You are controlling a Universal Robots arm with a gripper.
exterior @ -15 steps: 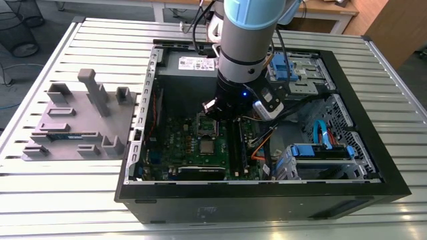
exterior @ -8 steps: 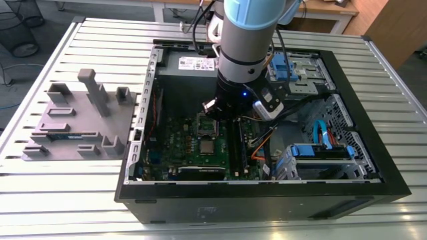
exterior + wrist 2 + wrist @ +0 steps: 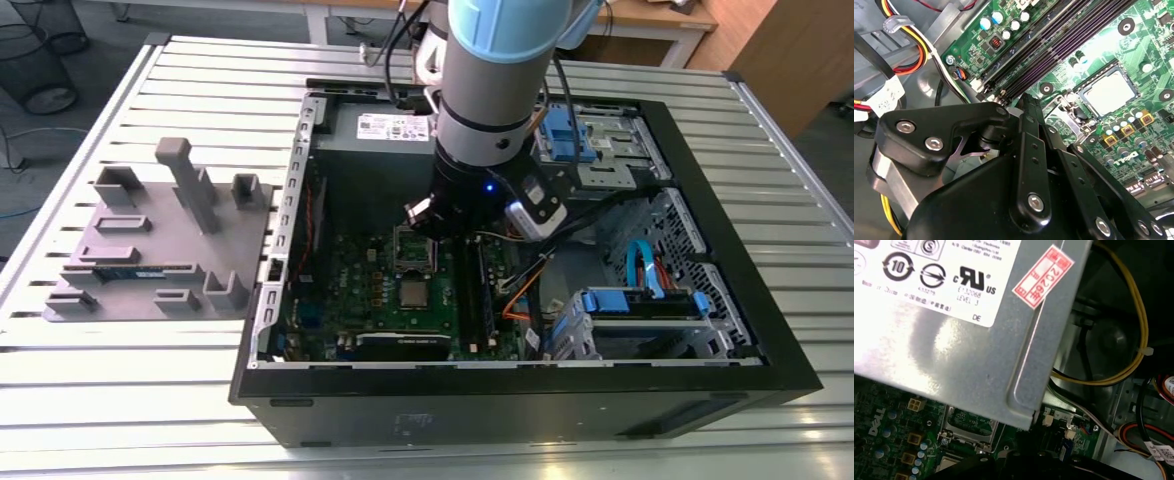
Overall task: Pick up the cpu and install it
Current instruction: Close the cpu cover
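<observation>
Arm (image 3: 497, 70): pale blue-grey tube, silver band, black wrist. Tool (image 3: 1026, 112): black links, silver screws.

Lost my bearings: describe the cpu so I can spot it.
Inside the open black computer case, find the green board. The cpu is the small flat square on it, beside the taller metal frame; it alone has a plain silver top.

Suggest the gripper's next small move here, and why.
Probably a short straight lift: the cpu already lies flat in its socket on the motherboard, apart from the gripper, which hangs low inside the computer case.
</observation>
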